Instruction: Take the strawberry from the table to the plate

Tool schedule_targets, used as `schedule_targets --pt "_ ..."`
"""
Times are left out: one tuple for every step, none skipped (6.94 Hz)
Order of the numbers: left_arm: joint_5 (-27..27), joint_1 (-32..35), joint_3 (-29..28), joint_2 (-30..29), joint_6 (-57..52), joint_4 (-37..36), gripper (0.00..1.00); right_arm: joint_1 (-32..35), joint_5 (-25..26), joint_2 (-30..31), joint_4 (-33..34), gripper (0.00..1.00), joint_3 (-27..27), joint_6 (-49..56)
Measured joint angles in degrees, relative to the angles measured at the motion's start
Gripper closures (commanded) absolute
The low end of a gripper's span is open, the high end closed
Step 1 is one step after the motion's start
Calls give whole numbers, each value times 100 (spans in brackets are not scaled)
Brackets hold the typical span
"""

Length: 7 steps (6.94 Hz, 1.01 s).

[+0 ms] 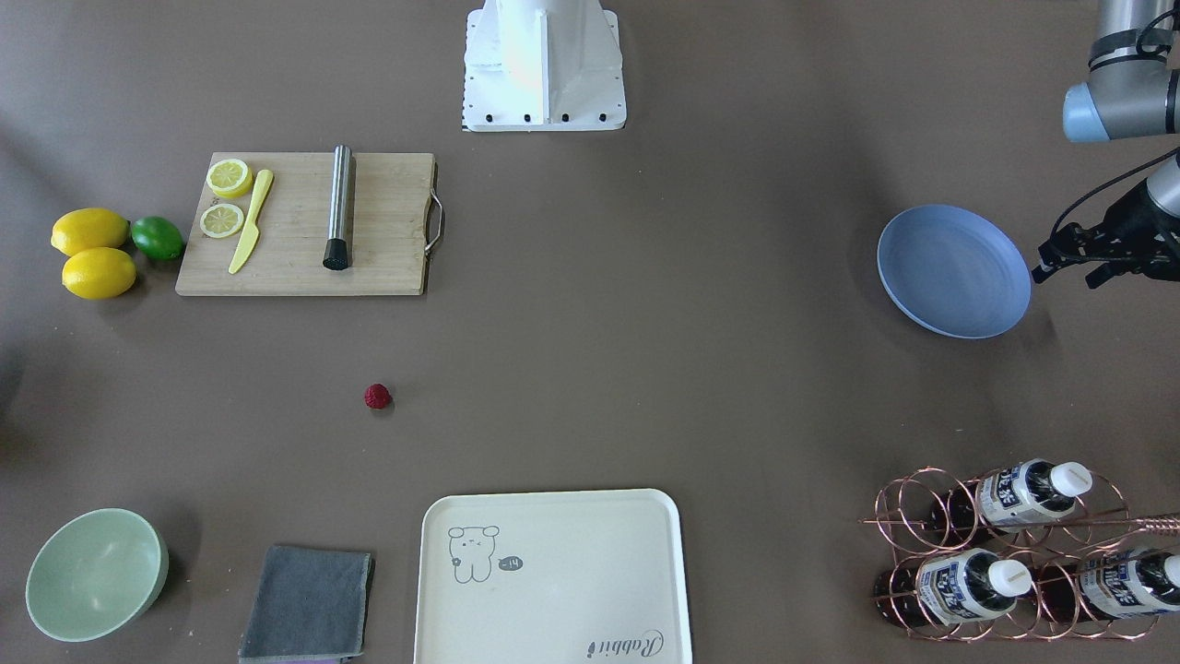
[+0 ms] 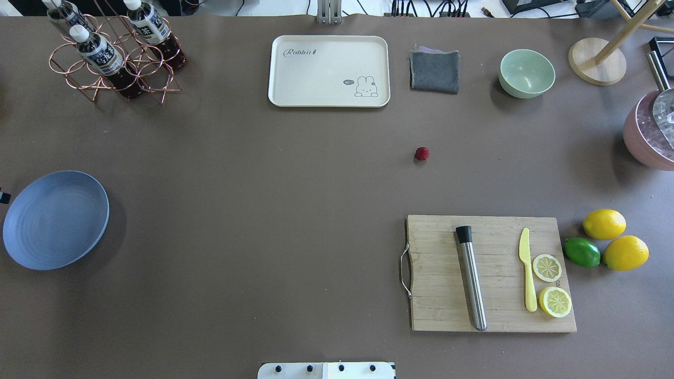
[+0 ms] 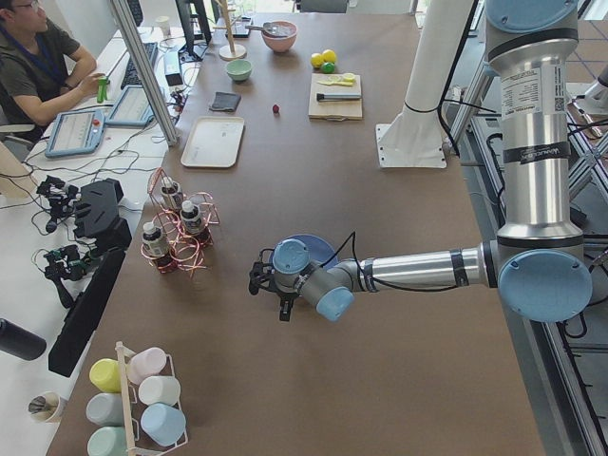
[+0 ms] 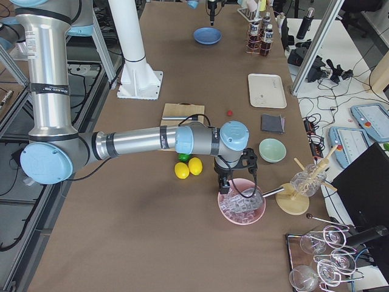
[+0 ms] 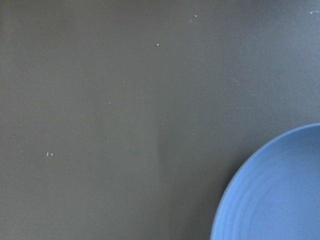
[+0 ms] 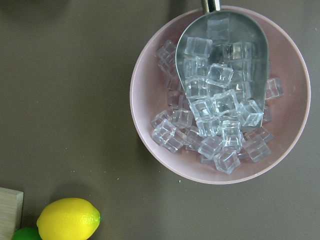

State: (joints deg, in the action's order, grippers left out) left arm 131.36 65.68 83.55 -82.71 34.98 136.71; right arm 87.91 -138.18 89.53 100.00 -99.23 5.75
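The strawberry (image 1: pixel 377 397) (image 2: pixel 422 153), a small deep red berry, lies alone on the brown table (image 2: pixel 263 210), between the cutting board and the cream tray. The light blue plate (image 1: pixel 954 272) (image 2: pixel 55 218) sits far off at the table's left end, and its rim fills the corner of the left wrist view (image 5: pixel 280 195). My left gripper (image 1: pixel 1069 263) (image 3: pixel 269 285) hovers just beside the plate; its jaws are wide open. My right gripper (image 4: pixel 222 185) hangs over a pink bowl of ice, its jaws fully open.
A wooden cutting board (image 2: pixel 489 273) carries a metal muddler, a yellow knife and lemon slices; lemons and a lime (image 2: pixel 582 251) lie beside it. At the far edge stand a cream tray (image 2: pixel 329 71), grey cloth, green bowl (image 2: pixel 526 72) and bottle rack (image 2: pixel 113 52). The pink ice bowl (image 6: pixel 150 100) holds a scoop.
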Motion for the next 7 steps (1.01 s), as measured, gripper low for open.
schedule_targets --pt "-33 -47 -5 -13 47 16 13 -5 -47 20 -2 0 -16 -8" --pt "-44 -96 -6 -21 63 29 14 -12 -67 23 0 0 -28 -16" --pt "-48 -180 -8 -26 68 68 14 -23 -73 23 1 0 -32 -22" --pt "-49 -266 -9 -38 70 118 19 -45 -86 21 4 0 -34 -41" --pt "-49 -319 -20 -52 70 142 27 -68 -104 21 4 0 -50 -71" --pt "-49 -357 -37 -57 70 157 29 -91 -114 20 0 0 -75 -90" --pt "-49 -378 -50 -59 70 171 29 -107 -123 22 2 0 -81 -97"
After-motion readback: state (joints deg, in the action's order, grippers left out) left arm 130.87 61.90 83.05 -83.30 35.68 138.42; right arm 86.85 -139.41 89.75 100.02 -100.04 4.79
